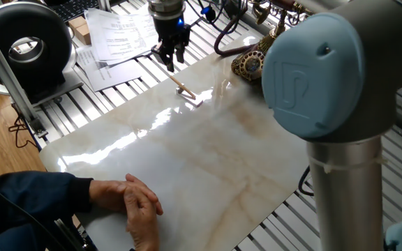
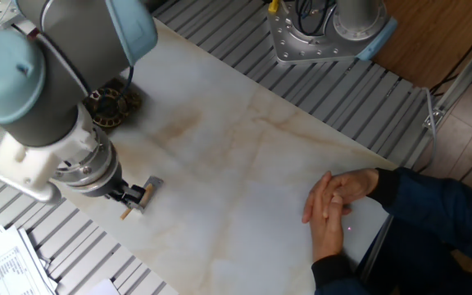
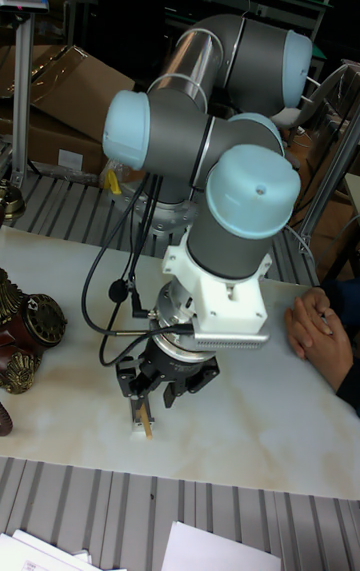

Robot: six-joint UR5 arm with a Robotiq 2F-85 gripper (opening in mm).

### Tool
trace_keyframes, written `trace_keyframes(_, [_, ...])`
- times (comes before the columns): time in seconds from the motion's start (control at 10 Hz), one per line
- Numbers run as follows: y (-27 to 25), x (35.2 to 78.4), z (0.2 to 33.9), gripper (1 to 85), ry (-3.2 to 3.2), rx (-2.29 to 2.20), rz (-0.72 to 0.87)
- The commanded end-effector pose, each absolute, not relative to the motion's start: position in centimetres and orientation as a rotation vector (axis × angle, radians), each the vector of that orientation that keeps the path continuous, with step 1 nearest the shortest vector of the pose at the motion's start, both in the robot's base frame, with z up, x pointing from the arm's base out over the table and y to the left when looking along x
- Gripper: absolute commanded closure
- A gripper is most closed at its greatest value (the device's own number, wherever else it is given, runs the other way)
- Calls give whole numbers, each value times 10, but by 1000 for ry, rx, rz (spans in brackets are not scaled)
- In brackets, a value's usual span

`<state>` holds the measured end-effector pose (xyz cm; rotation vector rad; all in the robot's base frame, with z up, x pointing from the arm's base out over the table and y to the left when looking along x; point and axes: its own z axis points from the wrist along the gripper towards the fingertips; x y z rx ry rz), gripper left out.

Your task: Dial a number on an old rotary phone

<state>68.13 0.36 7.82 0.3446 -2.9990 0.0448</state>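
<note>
The gripper [image 3: 143,401], fingers parted and holding nothing, hovers over the wooden stick [image 1: 184,90] left of the rotary phone [image 1: 250,64]. Likely next: descend and grasp it.

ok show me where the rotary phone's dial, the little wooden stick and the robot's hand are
rotary phone dial [image 1: 250,63]: all three fixed views, on the dial face.
wooden stick [image 1: 183,88]: all three fixed views, mid-shaft.
hand [image 1: 172,58]: all three fixed views, between its fingertips.
</note>
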Motion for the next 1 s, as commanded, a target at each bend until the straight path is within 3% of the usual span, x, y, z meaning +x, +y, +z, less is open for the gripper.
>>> trace_keyframes(0.0, [10,679,68,433,-2973,331,13])
trace_keyframes(0.9, [21,700,38,427,-3011,377,-75])
